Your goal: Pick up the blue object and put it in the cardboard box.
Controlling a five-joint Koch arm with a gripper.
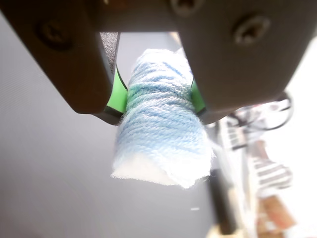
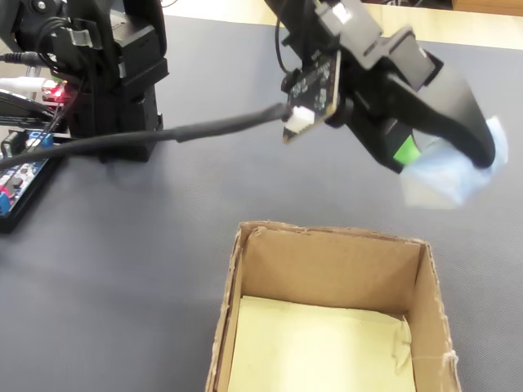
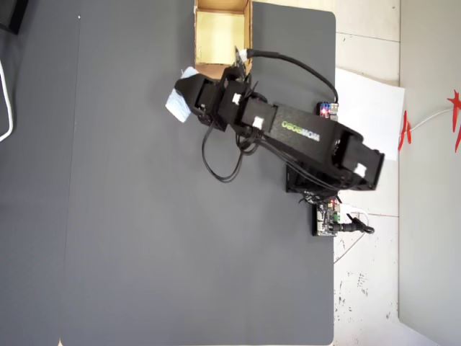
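Observation:
The blue object is a pale blue yarn-wrapped bundle, clamped between the green pads of my gripper, which is shut on it. In the fixed view the blue object hangs in the air under the gripper, above and just beyond the far right corner of the cardboard box. The box has tan walls and a pale yellow floor. From overhead, the blue object sticks out of the gripper just left of the cardboard box, near its lower left corner.
The dark grey mat covers the table. The arm's base stands at the far left of the fixed view, with a circuit board and wires beside it. A black cable runs to the gripper. White paper lies right of the mat.

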